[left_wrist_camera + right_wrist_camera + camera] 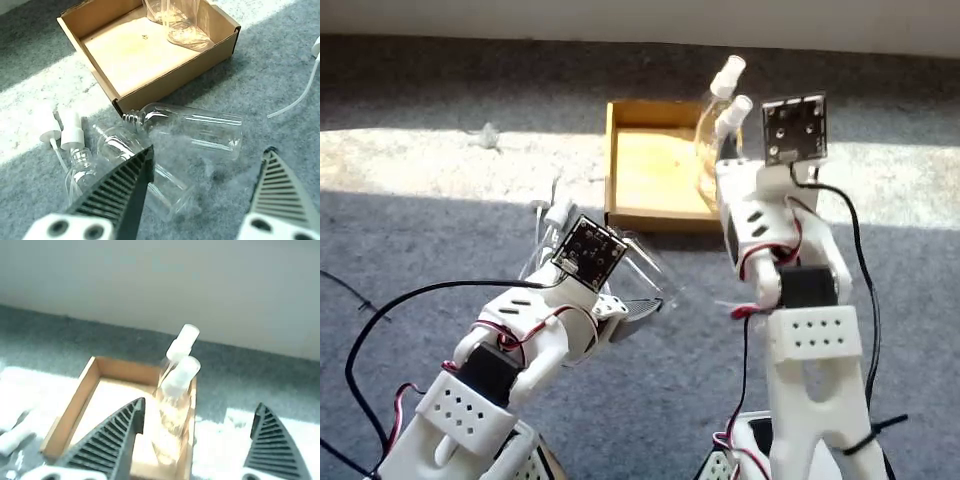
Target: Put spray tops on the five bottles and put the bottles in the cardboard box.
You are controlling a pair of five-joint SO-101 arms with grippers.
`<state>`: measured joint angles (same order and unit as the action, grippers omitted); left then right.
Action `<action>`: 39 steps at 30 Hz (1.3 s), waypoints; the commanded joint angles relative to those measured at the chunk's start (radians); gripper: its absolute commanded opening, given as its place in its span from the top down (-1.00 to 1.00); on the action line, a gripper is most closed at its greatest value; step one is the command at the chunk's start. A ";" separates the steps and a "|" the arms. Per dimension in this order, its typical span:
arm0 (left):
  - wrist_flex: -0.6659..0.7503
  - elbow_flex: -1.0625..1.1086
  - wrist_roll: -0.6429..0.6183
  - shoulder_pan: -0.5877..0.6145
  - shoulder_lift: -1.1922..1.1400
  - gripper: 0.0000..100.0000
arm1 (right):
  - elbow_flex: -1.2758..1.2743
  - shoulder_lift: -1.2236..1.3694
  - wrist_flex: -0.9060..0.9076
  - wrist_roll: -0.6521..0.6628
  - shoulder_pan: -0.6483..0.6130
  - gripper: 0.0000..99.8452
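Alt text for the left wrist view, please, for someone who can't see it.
The left gripper, jaws open, hangs over clear bottles on the grey carpet beside a cardboard box: an uncapped bottle lies nearest the box, and a second bottle wears a white spray top. More bottles stand in the box's far corner.

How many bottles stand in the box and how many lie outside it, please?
Bottles in the box: 2
Bottles on the carpet: 3
Total: 5
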<state>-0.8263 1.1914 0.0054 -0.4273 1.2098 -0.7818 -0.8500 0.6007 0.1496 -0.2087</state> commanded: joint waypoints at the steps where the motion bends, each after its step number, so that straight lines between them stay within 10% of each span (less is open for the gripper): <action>1: 0.017 -0.050 0.003 0.150 0.002 0.39 | -0.139 -0.168 0.105 0.011 -0.148 0.41; 11: 0.203 -0.044 -0.152 0.593 -0.005 0.39 | 0.145 0.280 0.219 0.011 -0.380 0.41; 20: 0.203 -0.042 -0.155 0.608 -0.005 0.39 | 0.588 0.819 0.366 0.020 -0.397 0.41; 39: 0.203 -0.027 -0.155 0.570 0.001 0.39 | 0.611 0.897 0.423 0.077 -0.383 0.41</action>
<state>-0.6437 1.1745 -0.1419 0.1634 1.2083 -0.2248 0.1151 1.0042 0.2217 -0.6030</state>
